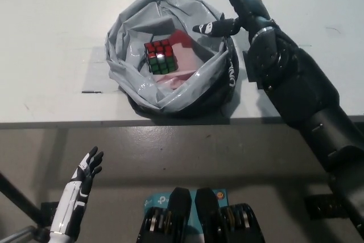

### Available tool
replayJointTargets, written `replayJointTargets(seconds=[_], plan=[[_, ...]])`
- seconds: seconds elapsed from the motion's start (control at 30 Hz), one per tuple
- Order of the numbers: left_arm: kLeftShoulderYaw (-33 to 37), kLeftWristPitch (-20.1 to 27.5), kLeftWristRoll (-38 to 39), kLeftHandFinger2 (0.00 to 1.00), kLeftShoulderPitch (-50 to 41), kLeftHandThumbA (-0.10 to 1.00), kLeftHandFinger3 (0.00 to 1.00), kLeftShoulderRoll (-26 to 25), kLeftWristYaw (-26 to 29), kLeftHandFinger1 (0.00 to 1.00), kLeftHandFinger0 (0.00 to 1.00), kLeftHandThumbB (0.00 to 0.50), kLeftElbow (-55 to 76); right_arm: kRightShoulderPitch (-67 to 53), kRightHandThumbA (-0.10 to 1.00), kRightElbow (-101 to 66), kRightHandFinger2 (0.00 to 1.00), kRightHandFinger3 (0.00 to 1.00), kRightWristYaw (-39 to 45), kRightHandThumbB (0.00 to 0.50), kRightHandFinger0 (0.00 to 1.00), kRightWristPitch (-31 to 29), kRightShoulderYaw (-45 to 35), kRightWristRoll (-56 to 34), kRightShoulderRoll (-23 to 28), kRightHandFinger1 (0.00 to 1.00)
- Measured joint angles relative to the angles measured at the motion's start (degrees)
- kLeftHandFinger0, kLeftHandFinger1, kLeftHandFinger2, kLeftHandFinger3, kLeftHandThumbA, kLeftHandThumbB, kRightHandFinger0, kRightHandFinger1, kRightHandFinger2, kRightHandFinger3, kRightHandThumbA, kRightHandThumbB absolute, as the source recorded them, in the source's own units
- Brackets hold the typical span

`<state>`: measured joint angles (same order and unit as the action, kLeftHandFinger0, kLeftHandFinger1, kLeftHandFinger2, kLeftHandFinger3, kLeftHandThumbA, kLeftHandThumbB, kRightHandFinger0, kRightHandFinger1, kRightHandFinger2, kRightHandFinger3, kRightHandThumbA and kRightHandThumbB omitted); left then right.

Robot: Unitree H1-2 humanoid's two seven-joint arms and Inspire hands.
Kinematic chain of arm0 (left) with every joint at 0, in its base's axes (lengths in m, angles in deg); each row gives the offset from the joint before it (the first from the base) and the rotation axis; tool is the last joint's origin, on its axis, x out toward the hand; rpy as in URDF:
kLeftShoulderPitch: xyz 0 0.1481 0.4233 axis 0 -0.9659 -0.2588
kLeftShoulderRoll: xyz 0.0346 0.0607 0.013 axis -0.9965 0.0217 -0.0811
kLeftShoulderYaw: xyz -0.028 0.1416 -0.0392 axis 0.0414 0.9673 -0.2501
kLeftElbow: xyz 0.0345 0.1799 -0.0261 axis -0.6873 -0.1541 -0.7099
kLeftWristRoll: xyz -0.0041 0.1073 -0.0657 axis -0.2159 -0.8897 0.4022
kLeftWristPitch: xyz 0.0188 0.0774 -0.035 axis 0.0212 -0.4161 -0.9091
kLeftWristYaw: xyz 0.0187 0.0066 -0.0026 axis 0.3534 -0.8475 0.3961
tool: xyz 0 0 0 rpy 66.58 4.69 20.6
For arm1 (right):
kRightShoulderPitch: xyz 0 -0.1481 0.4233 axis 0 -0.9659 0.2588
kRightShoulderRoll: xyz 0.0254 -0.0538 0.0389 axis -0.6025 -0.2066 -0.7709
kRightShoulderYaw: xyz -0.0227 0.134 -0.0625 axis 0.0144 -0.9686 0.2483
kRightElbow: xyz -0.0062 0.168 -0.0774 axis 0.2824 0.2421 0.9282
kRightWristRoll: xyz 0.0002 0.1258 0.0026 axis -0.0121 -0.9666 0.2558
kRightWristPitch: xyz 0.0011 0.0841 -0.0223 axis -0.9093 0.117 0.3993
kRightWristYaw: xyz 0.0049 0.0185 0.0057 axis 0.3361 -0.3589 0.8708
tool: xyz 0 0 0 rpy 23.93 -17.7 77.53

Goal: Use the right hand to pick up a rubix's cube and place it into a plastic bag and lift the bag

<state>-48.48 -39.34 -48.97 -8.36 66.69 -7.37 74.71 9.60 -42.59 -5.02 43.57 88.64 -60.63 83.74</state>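
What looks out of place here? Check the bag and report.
Nothing stands out. The cube sits tilted inside the grey bag, whose rim is rolled down and crumpled. The black right hand is open at the bag's far right rim; the white left hand rests low.

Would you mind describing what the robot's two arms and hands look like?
The right arm is bulky, glossy black with small screws and a silvery wrist ring; its right hand is black with white patches behind the fingertips. The left hand is slim, white with black joints and fingers.

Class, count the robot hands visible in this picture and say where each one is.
2. The black right hand is open at the bag's upper right rim; the white left hand rests open at lower left, below the table edge.
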Motion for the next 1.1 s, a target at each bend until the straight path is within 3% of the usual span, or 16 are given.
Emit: replayJointTargets(seconds=[0.2,0.33,0.8,0.93,0.97,1.0,1.07,1.1], plan=[[0.00,-0.04,0.01,1.00,-0.01,1.00,1.00,0.00,-0.01,1.00,1.00,0.220,0.00,-0.48,0.91,-1.94,1.00,1.00,3.46,0.500,1.00,-0.01,-2.08,-2.44,0.01,1.00],[0.02,-0.04,-0.04,1.00,-0.01,1.00,1.00,0.00,0.00,1.00,1.00,0.212,0.00,-0.48,0.93,-2.09,1.00,1.00,5.33,0.500,1.00,0.18,-2.02,-2.60,0.05,1.00],[0.00,-0.04,0.00,1.00,0.13,1.00,1.00,-0.02,-0.01,1.00,1.00,0.229,0.00,0.70,0.71,10.48,1.00,1.00,8.67,0.500,1.00,2.28,2.14,0.40,1.22,1.00],[0.01,-0.03,0.02,1.00,0.17,1.00,1.00,-0.02,-0.01,1.00,1.00,0.229,-0.01,1.21,0.58,12.72,1.00,1.00,8.97,0.500,1.00,3.60,3.60,1.58,1.25,1.00],[0.01,-0.03,0.02,1.00,0.17,1.00,1.00,-0.02,-0.01,1.00,1.00,0.230,-0.01,1.30,0.49,13.18,1.00,1.00,8.95,0.444,1.00,4.00,3.89,1.87,1.24,1.00],[0.01,-0.03,0.02,1.00,0.19,1.00,1.00,-0.02,-0.01,1.00,1.00,0.230,-0.01,1.41,0.48,13.57,1.00,1.00,8.90,0.453,1.00,4.27,4.13,2.08,1.22,1.00],[0.01,-0.03,0.02,1.00,0.22,1.00,1.00,-0.02,-0.01,1.00,1.00,0.233,-0.01,1.75,0.38,14.39,1.00,1.00,8.82,0.417,1.00,5.17,4.71,2.82,1.20,1.00],[0.01,-0.03,0.02,1.00,0.22,1.00,1.00,-0.02,-0.01,1.00,1.00,0.235,-0.01,1.89,0.18,14.57,0.69,0.96,8.77,0.341,0.50,5.53,4.95,3.11,1.20,0.56]])
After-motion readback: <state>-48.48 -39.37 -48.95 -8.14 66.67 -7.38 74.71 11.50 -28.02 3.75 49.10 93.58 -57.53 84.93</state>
